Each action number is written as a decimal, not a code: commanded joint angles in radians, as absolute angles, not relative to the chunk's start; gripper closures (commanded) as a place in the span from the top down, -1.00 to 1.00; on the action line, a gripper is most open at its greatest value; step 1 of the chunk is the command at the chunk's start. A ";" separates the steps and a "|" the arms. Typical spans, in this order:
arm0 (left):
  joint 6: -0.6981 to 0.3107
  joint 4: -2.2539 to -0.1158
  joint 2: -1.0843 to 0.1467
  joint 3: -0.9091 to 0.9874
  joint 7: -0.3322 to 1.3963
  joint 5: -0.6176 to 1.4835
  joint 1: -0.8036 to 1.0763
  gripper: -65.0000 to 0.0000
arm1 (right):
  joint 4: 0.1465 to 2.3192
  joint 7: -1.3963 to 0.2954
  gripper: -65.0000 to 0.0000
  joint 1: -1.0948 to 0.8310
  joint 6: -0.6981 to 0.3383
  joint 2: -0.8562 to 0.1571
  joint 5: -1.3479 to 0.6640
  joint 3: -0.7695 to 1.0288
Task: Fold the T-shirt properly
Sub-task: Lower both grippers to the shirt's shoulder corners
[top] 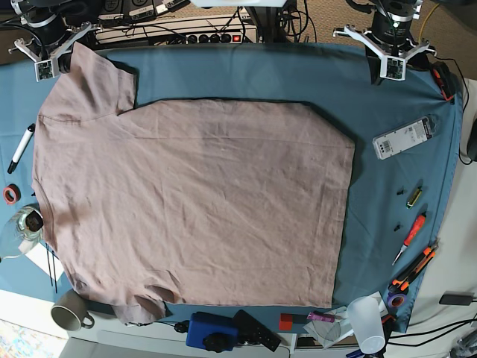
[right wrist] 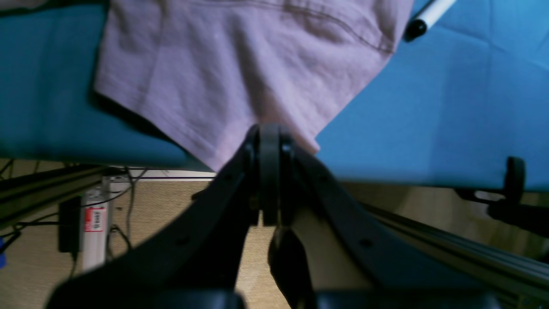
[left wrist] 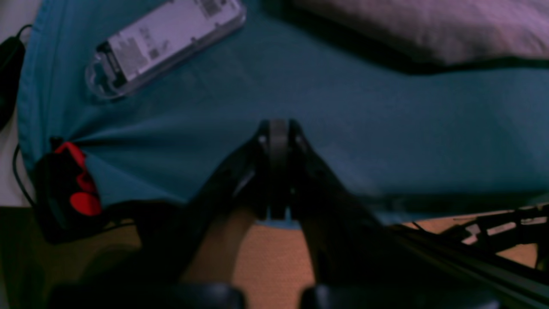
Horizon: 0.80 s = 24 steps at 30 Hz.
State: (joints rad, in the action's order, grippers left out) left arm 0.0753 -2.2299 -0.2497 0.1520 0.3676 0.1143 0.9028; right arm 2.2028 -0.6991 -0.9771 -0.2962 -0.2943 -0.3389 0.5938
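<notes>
One printless T-shirt (top: pixel 194 201), unreadable case label (top: pixel 402 137)

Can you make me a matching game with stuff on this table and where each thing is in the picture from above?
Things:
1. T-shirt
2. marker pen
3. grey mug
4. clear plastic case

Places:
A. bottom left corner
B. right side, beside the shirt's hem
C. spread flat across the middle
D. left edge, beside the shirt

Pairs: 1-C, 2-D, 3-A, 4-B
</notes>
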 commanded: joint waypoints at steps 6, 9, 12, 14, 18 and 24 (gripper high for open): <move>0.078 -2.248 -0.255 0.155 0.351 0.109 0.913 -0.51 | 2.219 -0.673 -0.19 -0.975 -0.290 -0.212 -0.330 0.604; 0.078 -2.248 -0.255 0.155 0.351 0.109 0.913 -0.48 | 2.219 -0.673 -0.19 -0.945 -0.274 -0.164 -0.294 0.604; 0.078 -2.248 -0.256 0.155 0.351 0.109 0.914 -0.48 | 2.219 -0.731 -0.19 -0.900 -0.273 -0.154 -0.294 0.604; 0.078 -2.248 -0.257 0.155 0.351 0.109 0.914 -0.48 | 2.218 -0.741 -0.19 -0.870 -0.273 -0.167 -0.296 0.607; 0.078 -2.248 -0.258 0.155 0.351 0.109 0.914 -0.48 | 2.210 -0.748 -0.19 -0.826 -0.273 -0.207 -0.331 0.670; 0.078 -2.248 -0.257 0.155 0.352 0.109 0.914 -0.48 | 2.081 -0.799 -0.19 -0.756 -0.353 -0.266 -0.547 0.888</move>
